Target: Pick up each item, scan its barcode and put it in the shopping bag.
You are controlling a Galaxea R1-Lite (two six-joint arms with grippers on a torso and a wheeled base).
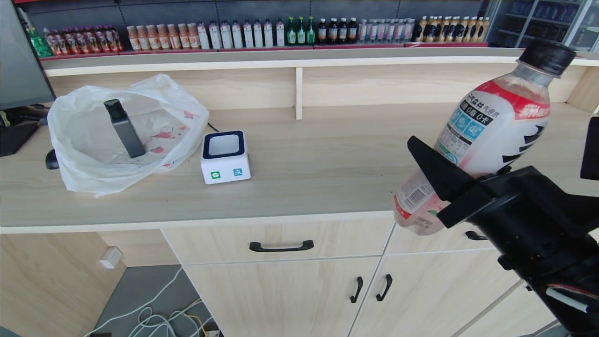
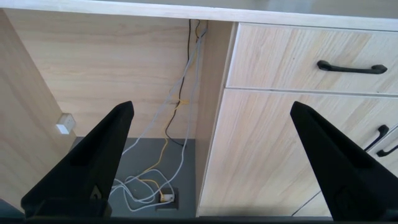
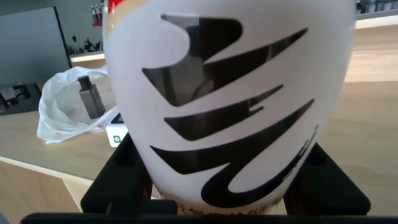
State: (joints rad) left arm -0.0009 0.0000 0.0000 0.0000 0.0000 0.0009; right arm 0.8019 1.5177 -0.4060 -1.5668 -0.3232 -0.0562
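Observation:
My right gripper (image 1: 468,180) is shut on a clear drink bottle (image 1: 486,131) with a black cap and a white, red and black label, held tilted above the counter's right front edge, its barcode facing left and down. The bottle's label (image 3: 230,112) looms between the right gripper's fingers (image 3: 118,180). The white scanner box (image 1: 225,157) with a dark blue rim sits on the counter left of centre. Beside it lies the open white shopping bag (image 1: 84,154) holding a dark grey bottle (image 1: 124,128). My left gripper (image 2: 211,155) hangs open below counter level, facing the cupboard fronts.
The wooden counter (image 1: 327,164) has a raised back shelf with a divider (image 1: 298,91). A dark monitor (image 1: 21,61) stands at the far left. Drawers and doors with black handles (image 1: 281,246) lie below. Cables (image 2: 165,162) trail on the floor in the open bay.

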